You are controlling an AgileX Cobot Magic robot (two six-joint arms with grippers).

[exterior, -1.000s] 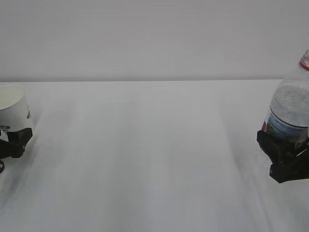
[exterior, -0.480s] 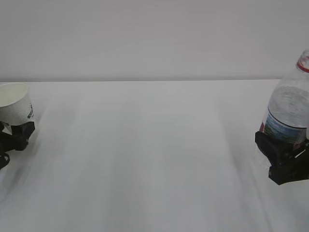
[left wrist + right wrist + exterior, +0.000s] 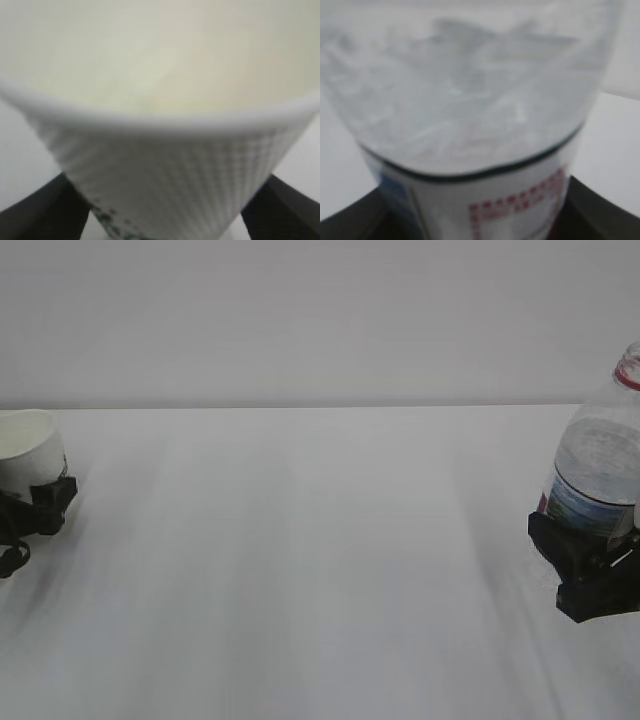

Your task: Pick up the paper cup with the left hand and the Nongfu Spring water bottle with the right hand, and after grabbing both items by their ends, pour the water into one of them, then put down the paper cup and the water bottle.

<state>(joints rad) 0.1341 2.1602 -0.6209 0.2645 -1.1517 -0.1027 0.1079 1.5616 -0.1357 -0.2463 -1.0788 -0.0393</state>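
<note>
Note that the left pincer (image 3: 40,502), grasping the paper cup (image 3: 30,450), has shifted slightly at the same height, while the right pincer (image 3: 590,575) holds the Nongfu Spring water bottle (image 3: 600,465) steady, so pouring appears finished or not begun.

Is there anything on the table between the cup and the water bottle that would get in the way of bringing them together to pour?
Nothing visible does. The table between the paper cup at the left and the water bottle at the right shows only bare white surface.

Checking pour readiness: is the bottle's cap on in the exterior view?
No. The Nongfu Spring water bottle shows only its red neck ring, no cap above it.
</note>
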